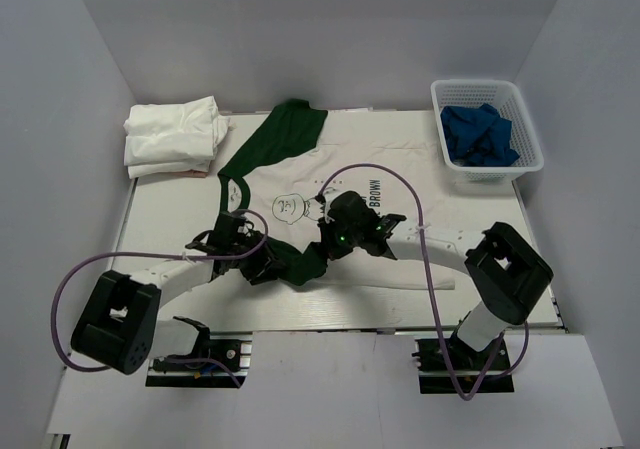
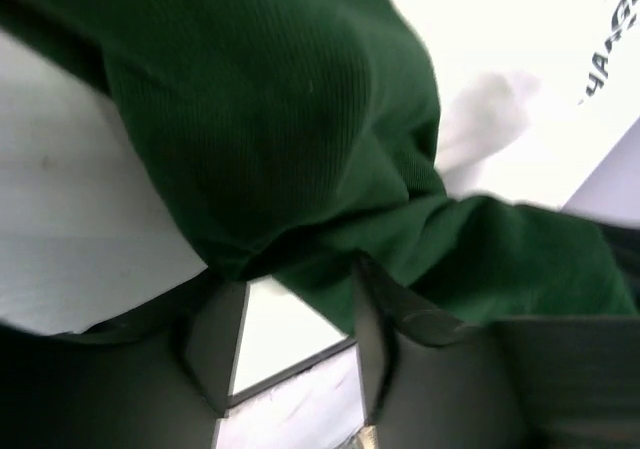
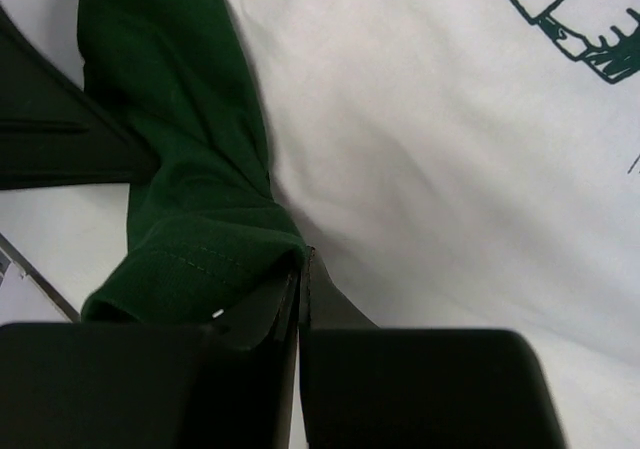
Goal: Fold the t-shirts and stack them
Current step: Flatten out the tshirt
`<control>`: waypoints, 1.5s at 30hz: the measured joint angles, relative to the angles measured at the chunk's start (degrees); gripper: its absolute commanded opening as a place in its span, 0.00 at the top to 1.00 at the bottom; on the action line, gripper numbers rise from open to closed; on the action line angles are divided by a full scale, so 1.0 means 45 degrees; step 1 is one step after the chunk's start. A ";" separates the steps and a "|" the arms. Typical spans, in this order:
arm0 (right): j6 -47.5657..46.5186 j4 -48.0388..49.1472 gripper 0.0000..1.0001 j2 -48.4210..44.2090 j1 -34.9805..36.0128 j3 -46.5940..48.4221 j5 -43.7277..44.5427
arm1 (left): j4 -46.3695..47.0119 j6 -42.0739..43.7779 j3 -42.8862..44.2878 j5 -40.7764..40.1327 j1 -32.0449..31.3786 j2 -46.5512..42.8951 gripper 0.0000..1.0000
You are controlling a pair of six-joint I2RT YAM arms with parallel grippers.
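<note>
**Now: near sleeve in hand, to be folded in flat**

From above, the printed t-shirt (image 1: 390, 164) lies spread across the middle of the worktop (image 1: 165, 219), collar toward the left edge. Its far sleeve (image 1: 288, 131) reaches up to the far edge. The near sleeve (image 1: 298, 262) is bunched toward the near edge, and my left fingers (image 1: 262, 262) and right fingers (image 1: 327, 246) meet on it. The folded white tees (image 1: 170, 134) sit in the far left corner. I judge the step to be folding this sleeve in over the body. I'd carry it low and level, lay it down without dragging the white cloth, and flatten it before letting go.

On the left wrist view, the fingers stand apart with bare worktop showing between them. The sleeve heaps at their tips, but I see no pinch. The lettering (image 2: 612, 29) is blurred and cut off at the frame's edge.

On the right wrist view, the fingers are clamped tight on the sleeve's stitched hem (image 3: 200, 259). How many layers they have caught is hidden from me, and only a scrap of the cartoon print (image 3: 585, 19) shows.
</note>
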 measured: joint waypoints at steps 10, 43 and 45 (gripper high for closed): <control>-0.0835 -0.0253 1.00 -0.0486 0.0083 -0.0233 -0.0325 | 0.0107 -0.0034 0.0782 -0.0452 -0.0146 0.0777 1.00; -0.3963 -0.5513 0.10 -0.4546 0.3342 -0.0865 0.0588 | -1.2162 0.3628 0.6023 -0.4493 0.0117 0.1554 0.00; -0.3555 -0.5338 0.10 -0.4425 0.3065 -0.0879 0.1501 | -1.1307 0.3628 0.6411 -0.4439 0.0117 0.2278 0.00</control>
